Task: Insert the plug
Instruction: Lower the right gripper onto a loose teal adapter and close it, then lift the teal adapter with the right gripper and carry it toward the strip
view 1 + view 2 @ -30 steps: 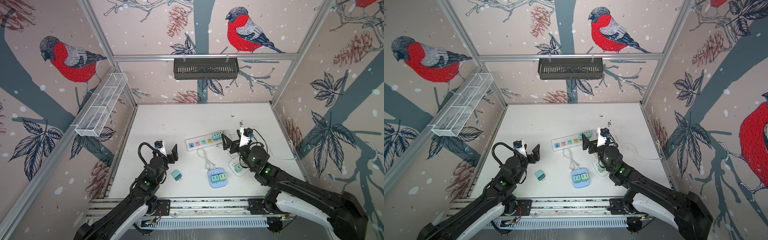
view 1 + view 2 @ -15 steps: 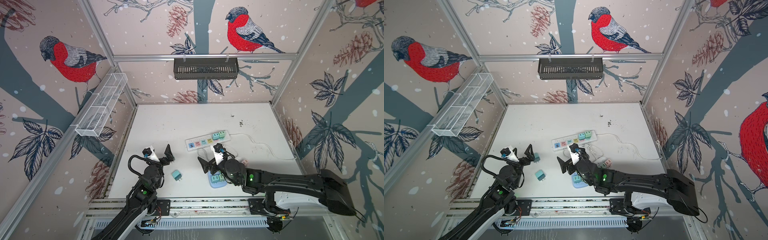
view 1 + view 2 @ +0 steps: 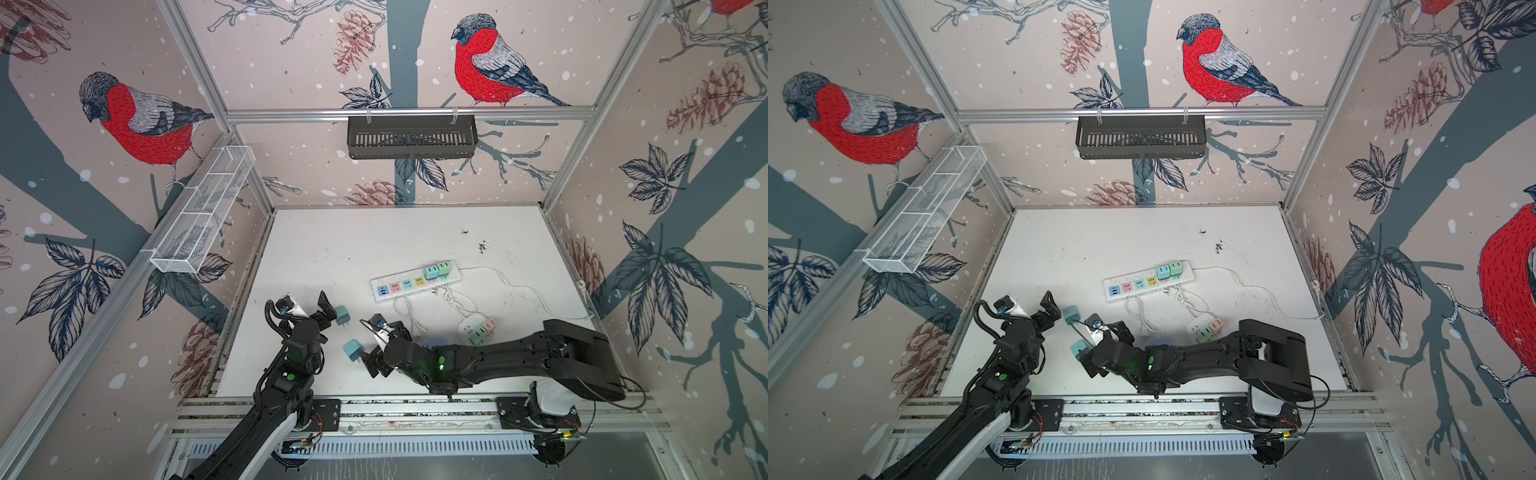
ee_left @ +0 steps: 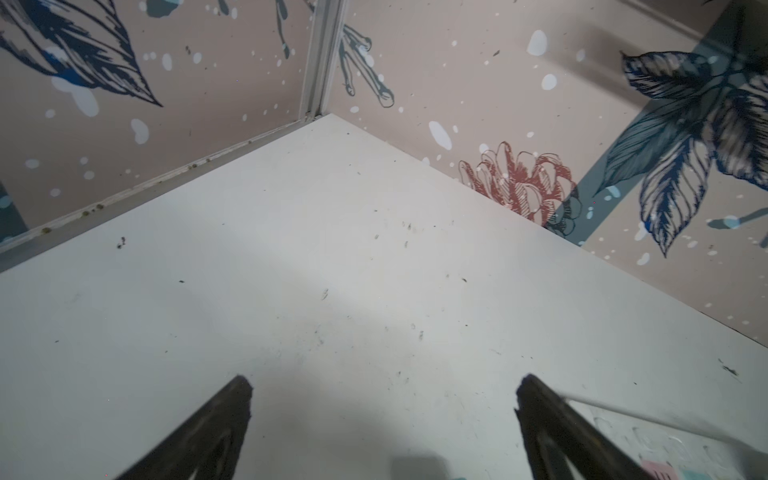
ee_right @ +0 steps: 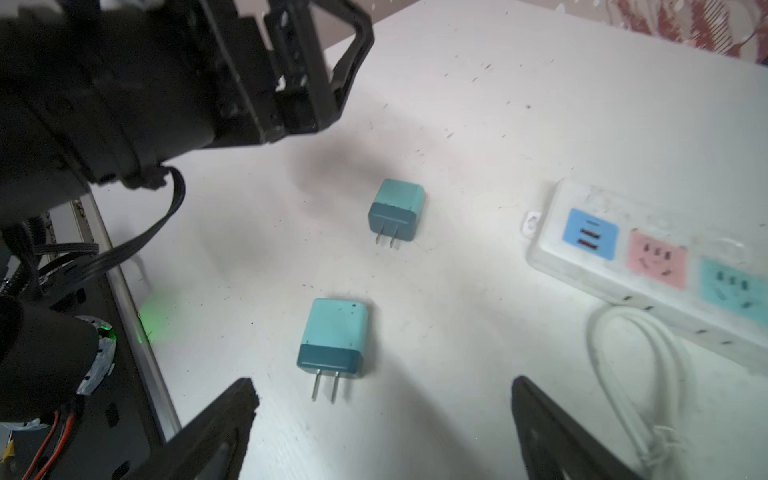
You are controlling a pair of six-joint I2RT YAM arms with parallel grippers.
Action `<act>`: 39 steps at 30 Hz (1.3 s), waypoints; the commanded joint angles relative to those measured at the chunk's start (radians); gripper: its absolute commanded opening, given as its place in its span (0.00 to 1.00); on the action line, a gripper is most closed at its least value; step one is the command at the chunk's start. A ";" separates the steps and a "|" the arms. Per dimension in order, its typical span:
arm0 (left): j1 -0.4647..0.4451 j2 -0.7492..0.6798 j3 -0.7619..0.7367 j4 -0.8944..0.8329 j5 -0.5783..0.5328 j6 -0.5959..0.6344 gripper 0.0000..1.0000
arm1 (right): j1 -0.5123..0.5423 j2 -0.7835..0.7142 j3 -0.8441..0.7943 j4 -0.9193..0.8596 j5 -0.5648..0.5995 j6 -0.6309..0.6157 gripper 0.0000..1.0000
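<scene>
Two teal two-pin plugs lie flat on the white table. The nearer plug (image 3: 352, 350) (image 3: 1076, 347) (image 5: 334, 340) rests just ahead of my open right gripper (image 3: 368, 347) (image 3: 1090, 353) (image 5: 382, 386), pins toward it, untouched. The farther plug (image 3: 342, 314) (image 3: 1071, 313) (image 5: 397, 208) sits right beside my open left gripper (image 3: 327, 309) (image 3: 1051, 309) (image 4: 384, 386), which holds nothing. The white power strip (image 3: 415, 280) (image 3: 1148, 282) (image 5: 648, 253) lies behind, with coloured sockets and two plugs (image 3: 437, 271) seated at its right end.
White cables (image 3: 457, 301) loop beside the strip. A small white socket cube (image 3: 478, 330) sits behind my right arm. A black basket (image 3: 411, 135) hangs on the back wall and a wire basket (image 3: 203, 208) on the left wall. The frame rail (image 3: 415, 407) runs along the front.
My right arm has swung left from the strip's right end to the nearer plug. My left gripper has opened wide and pulled back; a second plug now lies beside it.
</scene>
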 commanded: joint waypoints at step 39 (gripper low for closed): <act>0.070 0.352 0.250 -0.347 -0.160 -0.334 0.99 | -0.013 0.249 0.209 -0.132 0.009 0.019 0.26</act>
